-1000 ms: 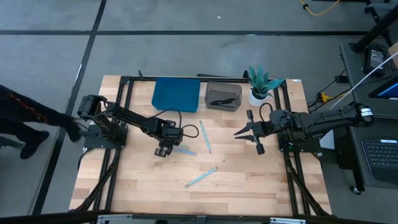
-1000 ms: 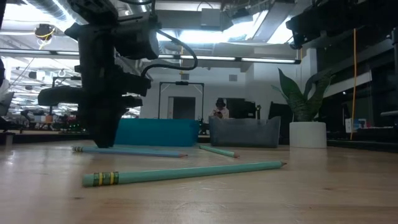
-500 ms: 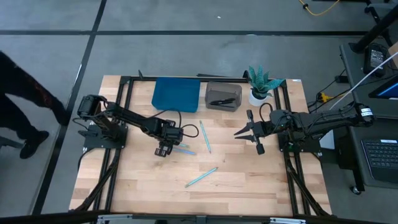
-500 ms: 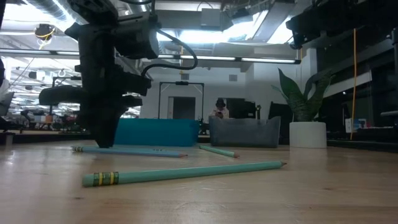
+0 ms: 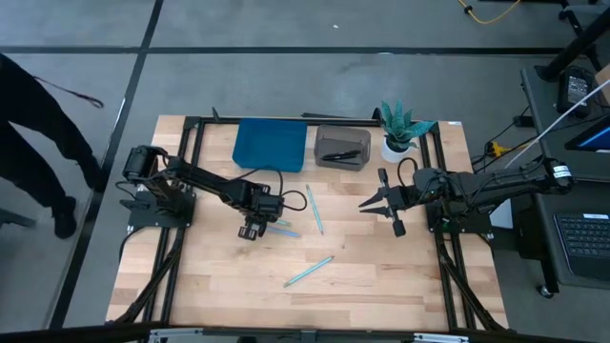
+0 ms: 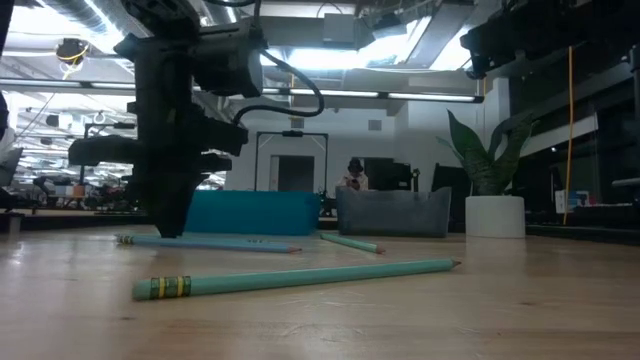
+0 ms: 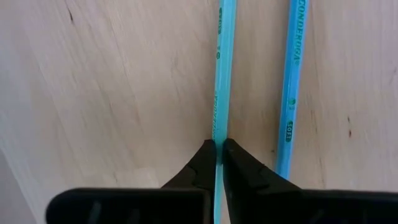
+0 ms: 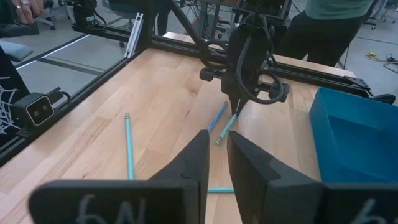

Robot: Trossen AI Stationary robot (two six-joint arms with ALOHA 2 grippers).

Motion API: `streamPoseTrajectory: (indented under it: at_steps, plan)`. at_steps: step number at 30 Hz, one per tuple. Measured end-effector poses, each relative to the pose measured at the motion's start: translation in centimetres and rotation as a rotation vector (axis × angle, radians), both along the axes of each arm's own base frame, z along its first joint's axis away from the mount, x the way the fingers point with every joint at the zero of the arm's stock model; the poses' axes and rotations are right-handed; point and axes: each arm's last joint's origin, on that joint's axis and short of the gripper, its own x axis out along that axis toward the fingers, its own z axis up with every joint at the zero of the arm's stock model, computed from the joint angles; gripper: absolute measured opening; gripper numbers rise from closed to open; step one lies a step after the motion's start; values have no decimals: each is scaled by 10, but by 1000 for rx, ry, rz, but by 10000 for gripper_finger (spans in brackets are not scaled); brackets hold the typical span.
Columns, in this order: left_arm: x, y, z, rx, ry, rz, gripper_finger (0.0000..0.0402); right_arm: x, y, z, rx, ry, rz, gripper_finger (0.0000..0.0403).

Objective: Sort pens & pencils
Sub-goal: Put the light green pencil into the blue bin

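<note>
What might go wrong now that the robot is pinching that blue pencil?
The left tool is shut on one pencil near its middle, but it might still tip or slip out when lifted. A second pencil lies close beside it, apart, and could get nudged and roll. The right tool waits off to the side, so it probably won't get in the way.

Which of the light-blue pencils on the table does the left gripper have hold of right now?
The left gripper is shut on one of the pair of pencils lying side by side under it: the pencil between its fingertips. Its neighbour lies free alongside; two others lie farther off.
</note>
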Motion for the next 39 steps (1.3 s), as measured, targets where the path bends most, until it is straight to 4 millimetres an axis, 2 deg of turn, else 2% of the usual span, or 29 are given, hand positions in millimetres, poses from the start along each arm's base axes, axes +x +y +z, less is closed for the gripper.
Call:
streamPoseTrajectory:
  at_steps: [13, 22, 27, 34, 39]
  plan:
    - [-1, 0, 4, 2, 31, -1, 11, 6, 1, -7, -4, 41, 0, 60]
    - [16, -1, 39, 9, 17, -1, 11, 7, 1, -8, -6, 48, 0, 60]
    - [19, 3, 55, 71, 32, 19, 11, 7, 1, -8, -6, 48, 0, 60]
    - [23, 12, 70, 97, 44, 50, 11, 7, 1, -8, -7, 50, 0, 60]
    - [20, 20, 73, 127, 75, 75, 11, 7, 1, -9, -7, 57, 1, 60]
